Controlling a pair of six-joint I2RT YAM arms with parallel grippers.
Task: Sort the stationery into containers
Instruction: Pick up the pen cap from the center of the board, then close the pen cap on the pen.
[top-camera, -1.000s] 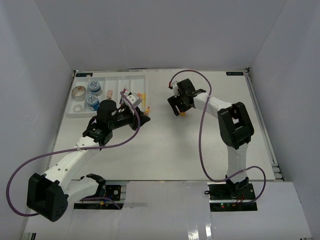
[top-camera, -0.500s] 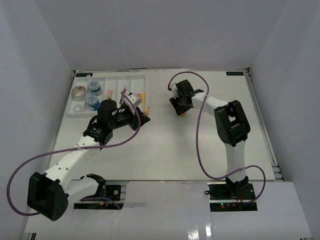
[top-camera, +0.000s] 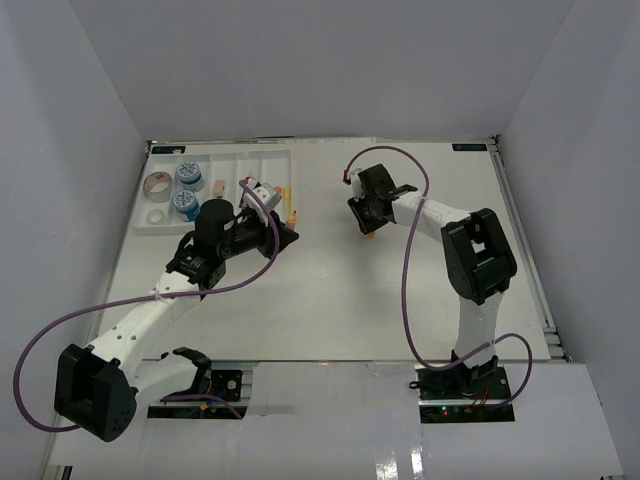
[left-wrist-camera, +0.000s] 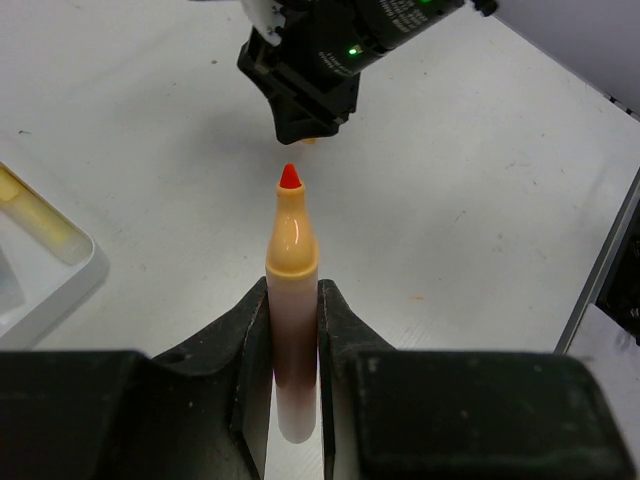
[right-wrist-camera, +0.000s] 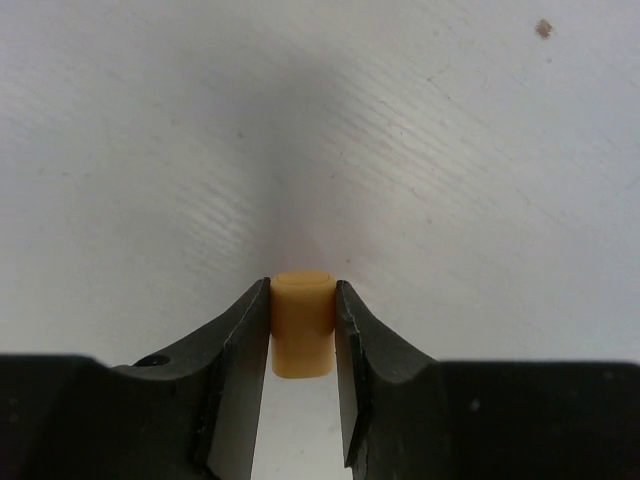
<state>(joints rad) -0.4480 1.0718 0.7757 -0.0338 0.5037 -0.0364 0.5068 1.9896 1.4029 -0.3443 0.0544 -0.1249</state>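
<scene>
The right fingers (right-wrist-camera: 235, 350) have just closed in, and now they pinch the small orange cap (right-wrist-camera: 302, 325) sitting on the worktop (top-camera: 330, 300). The left fingers (left-wrist-camera: 235, 340) clamp the uncapped marker (left-wrist-camera: 292, 250) just beside the tray (top-camera: 255, 165) — capping looks next, then sorting.

Top camera is looking down from high behind the near edge of the table (top-camera: 330, 300), taking in all of it. Left wrist camera is riding close behind the left gripper (left-wrist-camera: 295, 290), facing low across the table at the right gripper (left-wrist-camera: 305, 130), which the top view is also catching (top-camera: 369, 229). Right wrist camera is hanging very near, looking steeply down at bare tabletop
</scene>
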